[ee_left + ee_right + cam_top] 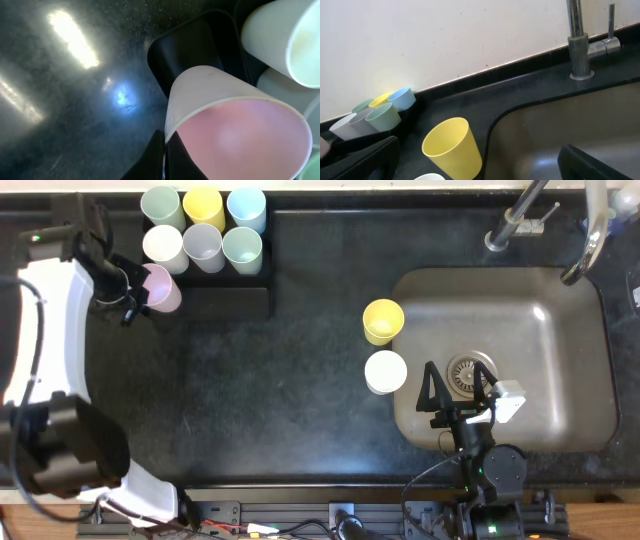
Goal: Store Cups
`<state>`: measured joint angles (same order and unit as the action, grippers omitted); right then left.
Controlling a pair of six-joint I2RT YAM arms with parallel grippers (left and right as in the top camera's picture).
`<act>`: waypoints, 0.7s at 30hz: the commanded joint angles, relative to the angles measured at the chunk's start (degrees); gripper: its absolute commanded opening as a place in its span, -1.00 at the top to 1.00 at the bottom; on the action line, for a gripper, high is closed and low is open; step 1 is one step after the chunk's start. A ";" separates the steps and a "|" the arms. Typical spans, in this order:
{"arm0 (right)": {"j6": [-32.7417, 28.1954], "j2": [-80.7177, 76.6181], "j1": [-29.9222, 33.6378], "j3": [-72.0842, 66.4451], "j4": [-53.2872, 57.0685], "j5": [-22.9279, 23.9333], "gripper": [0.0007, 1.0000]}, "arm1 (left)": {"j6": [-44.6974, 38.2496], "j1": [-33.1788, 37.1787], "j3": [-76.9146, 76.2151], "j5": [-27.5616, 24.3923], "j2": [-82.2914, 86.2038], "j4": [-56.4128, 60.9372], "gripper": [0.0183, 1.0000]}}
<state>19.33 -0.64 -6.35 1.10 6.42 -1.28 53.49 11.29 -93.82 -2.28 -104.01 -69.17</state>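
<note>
Pinching the pink cup point(160, 288) at its rim, the left end effector point(138, 294) held it roughly upright just beside the black cup rack point(235, 302), at the rack's empty front row. Six cups stood in the rows behind. The cup looked light, thin-walled and smooth, so it would probably flex or slip; a gentle rim grip seemed wisest. Well apart from the rack, the right end effector point(460, 392) hung spread and empty beyond the yellow cup point(383, 320) and white cup point(385, 371).
</note>
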 commanded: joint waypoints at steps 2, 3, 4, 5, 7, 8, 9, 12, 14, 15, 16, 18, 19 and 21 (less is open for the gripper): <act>-0.02 0.44 0.37 -0.02 -0.42 -0.17 -1.00 | 0.57 0.02 -2.19 -0.48 -1.99 1.03 0.96; -0.04 0.44 0.37 -0.02 -0.42 -0.17 -0.99 | 0.55 0.02 -2.89 -0.50 -2.36 0.90 0.96; -0.04 0.44 0.37 -0.02 -0.42 -0.17 -1.00 | 0.55 0.02 -3.45 -0.46 -2.60 0.81 0.96; -0.04 0.44 0.37 -0.02 -0.42 -0.17 -0.99 | 0.55 0.02 -3.98 -0.42 -2.89 0.81 0.96; -0.04 0.44 0.37 -0.02 -0.42 -0.17 -1.00 | 0.57 0.02 -4.55 0.04 -3.30 0.81 0.96; -0.04 0.44 0.37 -0.02 -0.42 -0.20 -0.99 | 0.59 0.02 -4.68 0.22 -3.43 0.85 0.96; -0.04 0.44 0.37 -0.02 -0.42 -0.17 -1.00 | 0.57 0.02 -4.68 0.31 -3.52 0.83 0.96; -0.04 0.44 0.37 -0.02 -0.42 -0.17 -1.00 | 0.57 0.02 -4.68 0.66 -4.22 0.31 0.95; -0.04 0.44 0.37 -0.02 -0.42 -0.17 -1.00 | 0.57 0.02 -4.68 0.94 -4.90 -0.15 0.94; -0.04 0.44 0.37 -0.02 -0.42 -0.17 -1.00 | 0.57 0.02 -4.68 0.96 -5.64 -0.37 0.94; -0.02 0.44 0.37 -0.02 -0.42 -0.17 -1.00 | 0.57 0.02 -4.68 0.87 -6.21 -0.44 0.93; -0.02 0.44 0.37 -0.02 -0.42 -0.17 -0.99 | 0.57 0.02 -4.68 0.90 -6.99 -0.50 0.93; -0.04 0.44 0.37 -0.02 -0.42 -0.17 -1.00 | 0.57 0.02 -4.68 0.92 -7.32 -0.48 0.93; -0.04 0.44 0.37 -0.02 -0.42 -0.17 -1.00 | 0.57 0.02 -4.68 1.22 -7.91 -0.37 0.92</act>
<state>19.29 -0.64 -6.35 1.10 6.39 -1.26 53.65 11.29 -96.92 -2.26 -110.67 -69.41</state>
